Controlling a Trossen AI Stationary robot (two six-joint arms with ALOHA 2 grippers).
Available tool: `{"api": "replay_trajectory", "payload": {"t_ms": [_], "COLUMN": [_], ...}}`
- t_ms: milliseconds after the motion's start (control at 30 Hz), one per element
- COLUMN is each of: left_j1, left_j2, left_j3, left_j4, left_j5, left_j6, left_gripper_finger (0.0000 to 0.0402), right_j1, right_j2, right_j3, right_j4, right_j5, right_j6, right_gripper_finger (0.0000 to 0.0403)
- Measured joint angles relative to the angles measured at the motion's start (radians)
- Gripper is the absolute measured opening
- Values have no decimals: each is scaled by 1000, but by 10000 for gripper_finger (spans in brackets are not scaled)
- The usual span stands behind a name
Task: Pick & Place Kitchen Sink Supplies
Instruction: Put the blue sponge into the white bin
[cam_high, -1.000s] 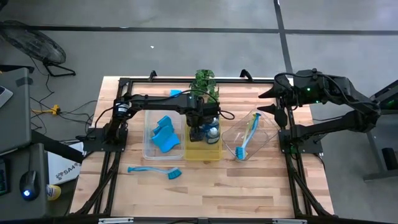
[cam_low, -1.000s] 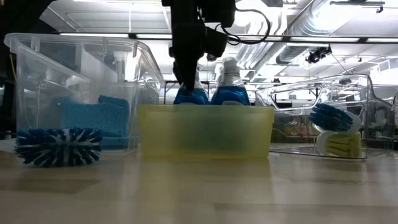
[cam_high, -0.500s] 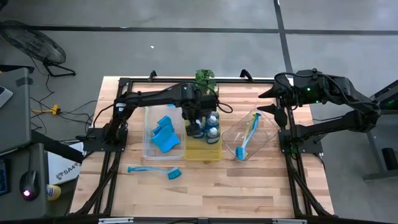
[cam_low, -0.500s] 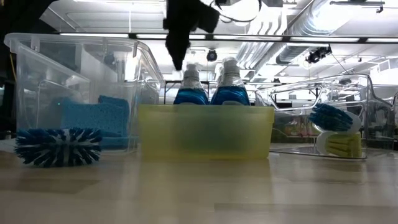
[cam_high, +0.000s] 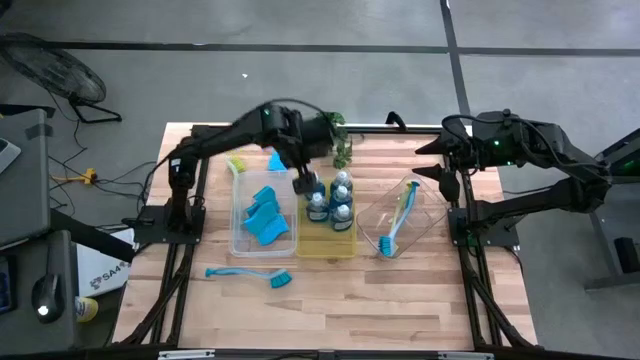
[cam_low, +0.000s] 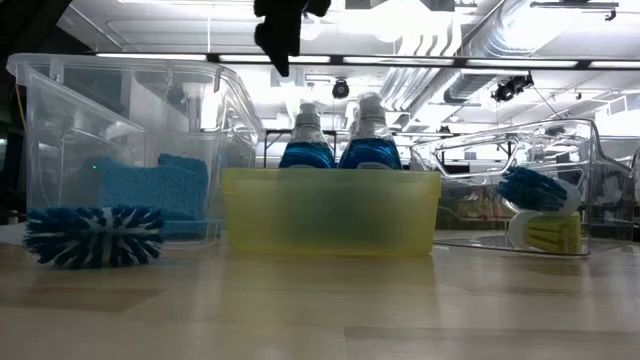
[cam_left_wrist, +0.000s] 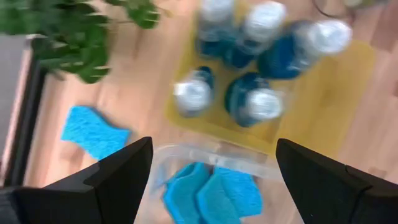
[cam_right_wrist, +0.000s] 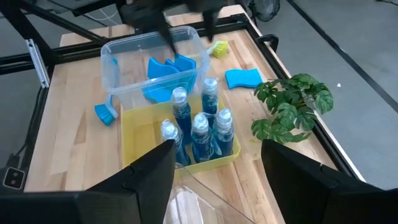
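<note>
Several clear bottles of blue soap (cam_high: 330, 200) stand upright in the yellow tray (cam_high: 326, 243), also seen in the low view (cam_low: 305, 145) and the left wrist view (cam_left_wrist: 249, 106). My left gripper (cam_high: 303, 181) hangs open above the trays' far ends (cam_left_wrist: 212, 149), touching nothing. Blue sponges (cam_high: 265, 216) lie in the clear tray (cam_high: 240, 245). Another sponge (cam_high: 278, 160) lies on the table beyond it. A blue brush (cam_high: 250, 274) lies on the near table. A second brush (cam_high: 397, 225) rests in the tilted clear tray (cam_high: 425, 215). My right gripper (cam_right_wrist: 214, 155) waits open at the table's far right.
A potted plant (cam_high: 340, 140) stands at the far edge, close behind my left gripper. A yellow-green brush head (cam_high: 237, 165) lies by the clear tray's far-left corner. Bare wood lies along the near edge (cam_high: 360, 310). Black frame rails run down both sides.
My left gripper has risen from low among the bottles in the yellow tray and drawn back toward the table's far-left, above the trays. The bottle it was down on has stayed upright in the tray.
</note>
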Motion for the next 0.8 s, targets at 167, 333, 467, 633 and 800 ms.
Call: {"api": "replay_trajectory", "payload": {"t_ms": [167, 333, 467, 633, 800], "left_j1": [109, 221, 317, 431, 530], "left_j2": [-28, -35, -34, -26, -27], "left_j3": [1, 0, -8, -97, -239], "left_j4": [0, 0, 2, 9, 75], "left_j5": [4, 9, 68, 115, 155], "left_j6": [44, 97, 100, 80, 89], "left_gripper_finger": [336, 336, 336, 336, 336], "right_j1": [0, 0, 0, 0, 0], "right_j2": [0, 0, 0, 0, 0], "right_j3": [0, 0, 0, 0, 0], "right_j4": [3, 3, 3, 3, 3], "right_j5": [0, 17, 76, 123, 179], "right_j6": [17, 39, 65, 100, 141], "right_gripper_finger": [232, 232, 232, 232, 232]}}
